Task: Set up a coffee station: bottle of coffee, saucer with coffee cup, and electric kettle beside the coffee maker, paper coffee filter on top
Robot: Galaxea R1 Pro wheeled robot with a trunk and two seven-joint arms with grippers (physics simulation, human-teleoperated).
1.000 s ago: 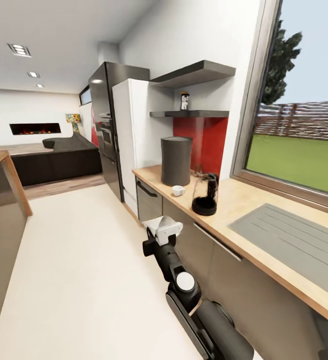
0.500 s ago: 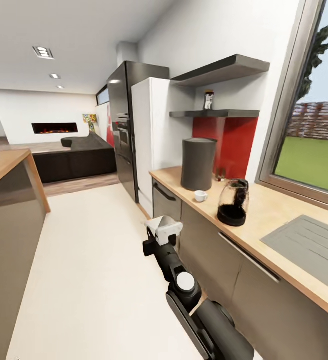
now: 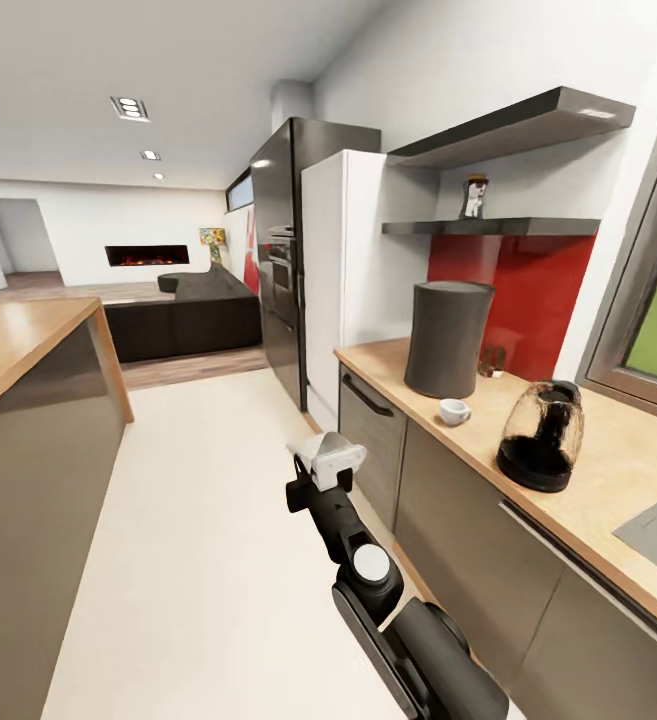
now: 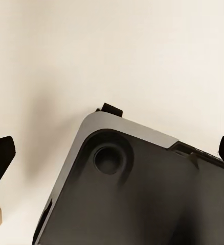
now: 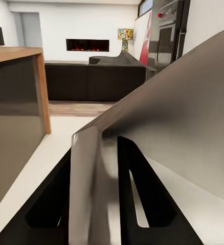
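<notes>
coffee cup (image 3: 454, 411) between coffee maker (image 3: 447, 339) and electric kettle (image 3: 542, 436) on kitchen countertop (image 3: 618, 478); bottle of coffee (image 3: 475, 196) on kitchen shelf (image 3: 508, 227) above

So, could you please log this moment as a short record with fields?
countertop: holds coffee maker, cup and kettle
coffee maker: upright, near the red backsplash
coffee cup: on the counter just in front of the coffee maker
electric kettle: near the counter's front edge, apart from the cup
bottle of coffee: on the lower wall shelf
right gripper: holds a white paper coffee filter, over the floor
</notes>
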